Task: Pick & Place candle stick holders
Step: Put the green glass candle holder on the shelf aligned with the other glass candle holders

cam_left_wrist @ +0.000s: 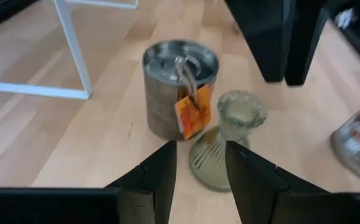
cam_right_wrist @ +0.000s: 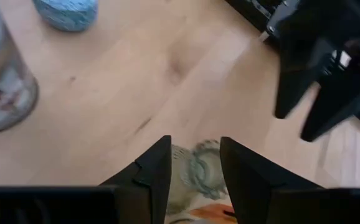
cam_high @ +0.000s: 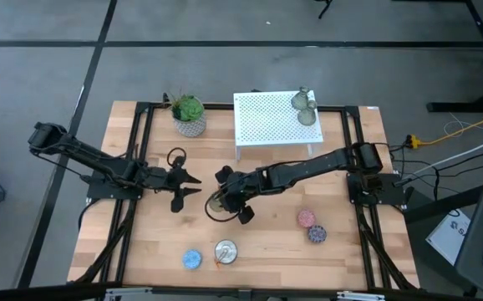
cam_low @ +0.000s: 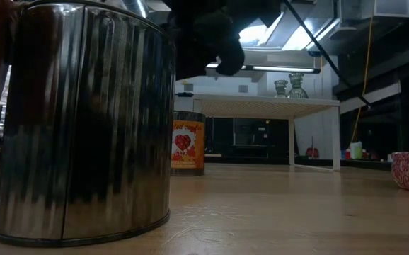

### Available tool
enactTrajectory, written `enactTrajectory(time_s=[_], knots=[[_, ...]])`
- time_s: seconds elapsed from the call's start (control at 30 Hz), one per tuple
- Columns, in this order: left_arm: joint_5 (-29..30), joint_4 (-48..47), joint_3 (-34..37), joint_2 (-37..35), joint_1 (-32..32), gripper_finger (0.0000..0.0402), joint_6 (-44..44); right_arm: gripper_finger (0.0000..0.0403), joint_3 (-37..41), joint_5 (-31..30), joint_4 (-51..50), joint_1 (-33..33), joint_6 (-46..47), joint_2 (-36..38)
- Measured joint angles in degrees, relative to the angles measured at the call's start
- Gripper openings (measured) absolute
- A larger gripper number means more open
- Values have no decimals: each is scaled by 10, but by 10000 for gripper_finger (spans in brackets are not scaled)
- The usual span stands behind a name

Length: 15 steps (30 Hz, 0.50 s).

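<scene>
One ribbed olive-grey candle stick holder [cam_left_wrist: 225,144] stands upright on its wide base on the wooden table, next to a small tin with an orange label [cam_left_wrist: 180,87]. My right gripper [cam_right_wrist: 195,146] hangs open just above it, and the holder's top [cam_right_wrist: 202,167] shows between its fingers. In the high view this gripper [cam_high: 227,199] covers most of the holder. My left gripper [cam_left_wrist: 202,149] is open and empty a short way to the holder's left, and it also shows in the high view [cam_high: 188,191]. Two more holders [cam_high: 304,106] stand on the white shelf.
A larger silver tin [cam_high: 225,251] stands near the front edge and fills the left of the low view [cam_low: 84,120]. Blue [cam_high: 192,259], pink [cam_high: 307,217] and purple [cam_high: 317,234] discs lie on the table. The white perforated shelf [cam_high: 266,125] and a potted plant [cam_high: 190,113] stand at the back.
</scene>
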<state>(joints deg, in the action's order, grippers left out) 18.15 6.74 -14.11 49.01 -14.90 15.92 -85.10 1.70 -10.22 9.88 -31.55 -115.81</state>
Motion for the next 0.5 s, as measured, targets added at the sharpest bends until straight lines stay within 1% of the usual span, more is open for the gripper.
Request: enactTrajectory(time_s=[0.1, 0.2, 0.37, 0.5], knots=[[3, 4, 0, 31, 0, 132, 6, 140, 0, 0, 7, -6, 0, 0], [2, 31, 0, 68, 0, 132, 13, 140, 0, 0, 8, -9, 1, -4], [-13, 104, 0, 136, -1, 132, 13, 140, 0, 6, 16, -10, 7, -15], [-14, 167, 0, 191, -1, 132, 4, 140, 0, 12, 14, -10, 11, -21]])
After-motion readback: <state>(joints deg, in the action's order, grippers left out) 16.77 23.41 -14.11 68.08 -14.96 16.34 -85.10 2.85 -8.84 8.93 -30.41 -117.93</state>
